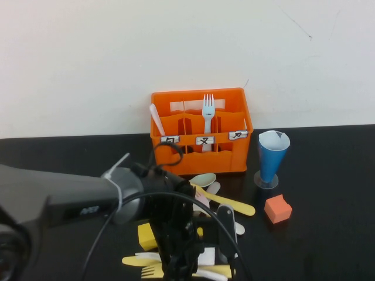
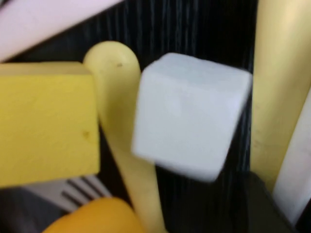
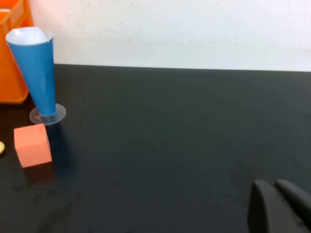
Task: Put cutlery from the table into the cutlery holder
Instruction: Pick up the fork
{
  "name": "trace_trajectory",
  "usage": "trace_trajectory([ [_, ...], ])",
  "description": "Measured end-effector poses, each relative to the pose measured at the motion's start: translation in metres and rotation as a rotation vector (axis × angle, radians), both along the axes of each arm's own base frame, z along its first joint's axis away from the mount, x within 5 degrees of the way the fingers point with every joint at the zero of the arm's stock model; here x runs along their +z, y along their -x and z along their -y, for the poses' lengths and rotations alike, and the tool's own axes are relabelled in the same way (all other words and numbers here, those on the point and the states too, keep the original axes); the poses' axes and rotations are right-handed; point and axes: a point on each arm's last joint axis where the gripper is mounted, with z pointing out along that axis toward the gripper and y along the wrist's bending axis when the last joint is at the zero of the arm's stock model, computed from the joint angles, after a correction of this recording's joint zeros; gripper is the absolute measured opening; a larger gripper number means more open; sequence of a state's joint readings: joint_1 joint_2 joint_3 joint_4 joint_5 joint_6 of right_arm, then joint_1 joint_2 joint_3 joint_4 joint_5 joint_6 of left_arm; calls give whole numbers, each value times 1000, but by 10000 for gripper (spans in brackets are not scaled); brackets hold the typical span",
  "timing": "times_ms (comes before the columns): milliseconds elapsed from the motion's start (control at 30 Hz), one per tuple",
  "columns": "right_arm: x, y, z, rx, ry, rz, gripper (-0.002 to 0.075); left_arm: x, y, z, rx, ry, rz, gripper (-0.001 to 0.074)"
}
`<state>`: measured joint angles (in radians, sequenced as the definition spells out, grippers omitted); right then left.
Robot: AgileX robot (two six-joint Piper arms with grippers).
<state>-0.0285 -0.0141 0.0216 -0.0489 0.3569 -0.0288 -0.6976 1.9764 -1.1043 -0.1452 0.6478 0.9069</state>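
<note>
Fingers: left gripper low over cutlery, unreadable; right gripper together, empty.

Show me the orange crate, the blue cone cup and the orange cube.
cutlery holder [image 1: 234, 161], high view, front wall right of the labels.
blue cone cup [image 1: 272, 157], high view, cone's side.
orange cube [image 3: 32, 144], right wrist view, front face.

Robot test bench in a lab

A matte black counter against a bare white wall, with a labelled bright orange plastic crate.

Pastel cutlery before orange holder
</note>
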Motion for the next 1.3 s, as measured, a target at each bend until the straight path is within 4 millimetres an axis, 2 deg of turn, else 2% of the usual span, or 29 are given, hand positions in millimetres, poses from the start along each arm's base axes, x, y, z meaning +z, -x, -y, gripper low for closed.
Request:
trace_trajectory([
  [167,0,0,0,0,0,0,-3,15,0,0,0,26,30,94],
  [433,0,0,0,0,0,0,-3,16,4,5,73,84,-20,91],
  [567,0,0,0,0,0,0,-3,9,6,8,94,94,-69,91],
  [733,0,0,0,0,0,0,-3,-2,12,8,0,77,-139,89],
  [967,0,0,0,0,0,0,-3,-12,10,9,-3,79,-139,86],
  [1067,0,0,0,0,0,0,-3,-19,11,9,-1,68,-151,122],
  [1200,0,0,0,0,0,0,-3,-21,11,9,0,65,-154,228],
  [1300,0,0,0,0,0,0,-3,-21,11,9,0,65,-154,253],
])
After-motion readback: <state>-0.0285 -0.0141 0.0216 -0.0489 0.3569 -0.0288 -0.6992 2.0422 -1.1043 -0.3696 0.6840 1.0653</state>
